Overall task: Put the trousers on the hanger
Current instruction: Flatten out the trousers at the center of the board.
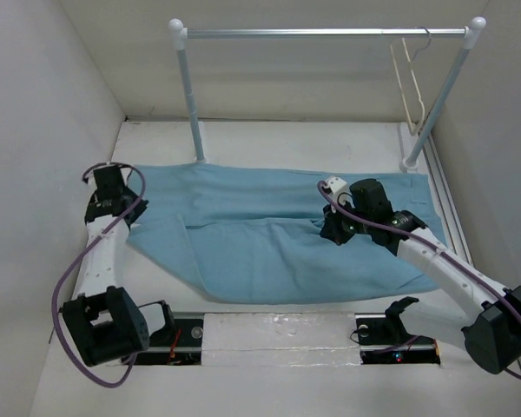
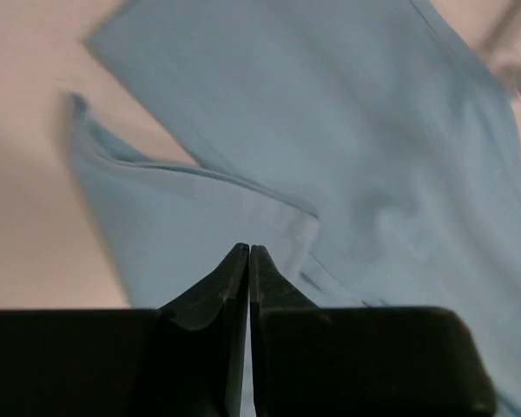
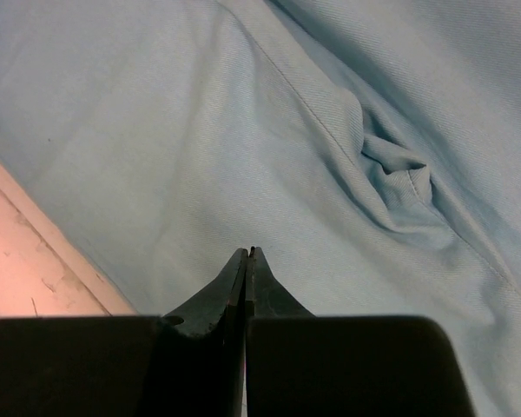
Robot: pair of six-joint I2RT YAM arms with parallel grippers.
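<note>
Light blue trousers [image 1: 278, 243] lie spread flat across the white table [image 1: 243, 139], with both robot arms reaching in over them from the near edge. The left arm stretches its white forearm straight away from its base to the trousers' left end, where the wrist tips downward. The left gripper [image 2: 248, 250] hangs over a folded hem there, jaws pressed together, and no cloth shows between the tips. The right arm runs on a long diagonal from its base, off the trousers' near right corner, inward over their right half. Its dark wrist is angled down toward the middle of the cloth. The right gripper [image 3: 248, 252] is likewise closed tip to tip, poised well above smooth fabric beside a small puckered crease. Beyond the trousers' far edge stands a silver rail [image 1: 326, 33] on white posts. The cream hanger [image 1: 410, 82] hangs from it above the trousers' far right corner – well apart from both grippers.
</note>
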